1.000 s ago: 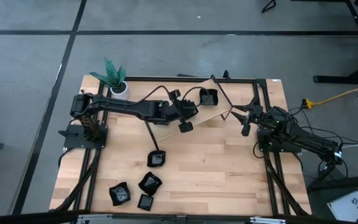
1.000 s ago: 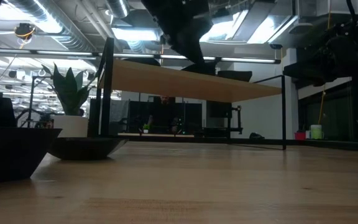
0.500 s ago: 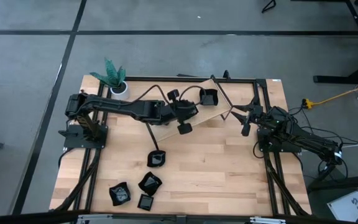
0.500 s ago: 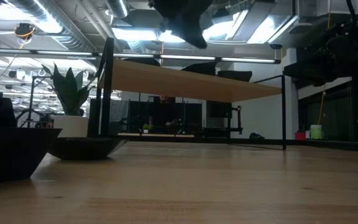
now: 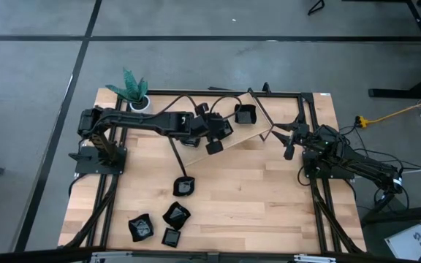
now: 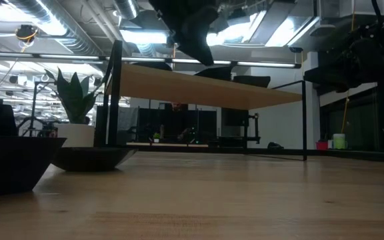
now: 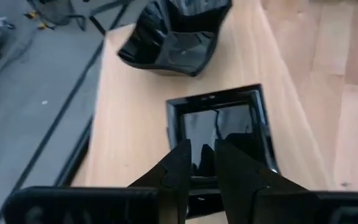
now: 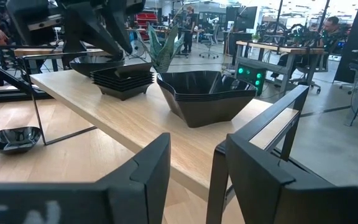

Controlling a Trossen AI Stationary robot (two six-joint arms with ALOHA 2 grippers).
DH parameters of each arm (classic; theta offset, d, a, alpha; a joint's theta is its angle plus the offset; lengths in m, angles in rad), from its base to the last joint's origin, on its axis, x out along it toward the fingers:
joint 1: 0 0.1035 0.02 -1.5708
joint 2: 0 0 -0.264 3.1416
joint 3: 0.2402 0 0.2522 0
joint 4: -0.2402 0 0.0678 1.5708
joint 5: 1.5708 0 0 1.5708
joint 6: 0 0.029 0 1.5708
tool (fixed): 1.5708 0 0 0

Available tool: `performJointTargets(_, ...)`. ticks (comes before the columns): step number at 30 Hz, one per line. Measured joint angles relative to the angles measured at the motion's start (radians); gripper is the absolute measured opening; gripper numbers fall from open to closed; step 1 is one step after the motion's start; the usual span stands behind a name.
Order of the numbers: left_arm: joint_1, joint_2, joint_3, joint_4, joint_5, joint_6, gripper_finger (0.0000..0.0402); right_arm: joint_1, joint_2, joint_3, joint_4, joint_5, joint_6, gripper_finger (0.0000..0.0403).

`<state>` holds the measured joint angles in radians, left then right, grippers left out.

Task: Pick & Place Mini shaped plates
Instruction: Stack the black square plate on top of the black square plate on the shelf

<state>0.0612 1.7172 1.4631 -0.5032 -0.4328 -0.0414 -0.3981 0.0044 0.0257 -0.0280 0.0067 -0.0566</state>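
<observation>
Your table point(image 5: 269, 197) carries a raised shelf point(image 5: 247, 130) at its far side; the square plate stack point(image 7: 221, 127) lies there directly under the left end effector point(image 7: 201, 163), the nearer arm. Its fingers are narrowly parted over the stack's rim, gripping nothing clearly. The right end effector point(image 8: 191, 165) waits spread, empty, right of the shelf.

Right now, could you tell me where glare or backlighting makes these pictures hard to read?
Low view: bright ceiling lights leave the left hand a silhouette. Left wrist view: the square plate mirrors the hand's fingers. High view: evenly lit.
</observation>
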Motion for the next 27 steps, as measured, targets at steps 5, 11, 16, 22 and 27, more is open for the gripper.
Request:
performJointTargets(5, 0.012, 0.018, 0.000, 0.001, 0.050, -0.006, 0.0065, 0.000, 0.000, 0.000, 0.000, 0.000, 0.000, 0.0154)
performJointTargets(11, 0.013, 0.031, -0.001, -0.031, 0.052, -0.008, 0.0065, 0.000, 0.000, 0.000, 0.000, 0.000, 0.000, 0.0154)
performJointTargets(16, 0.013, 0.030, 0.000, -0.052, 0.059, -0.027, 0.0065, 0.000, 0.000, 0.000, 0.000, 0.000, 0.000, 0.0154)
performJointTargets(22, 0.005, 0.030, 0.000, -0.049, 0.059, -0.026, 0.0065, 0.000, 0.000, 0.000, 0.000, 0.000, 0.000, 0.0154)
performJointTargets(27, 0.005, 0.026, 0.000, -0.064, 0.061, -0.026, 0.0065, 0.000, 0.000, 0.000, 0.000, 0.000, 0.000, 0.0154)
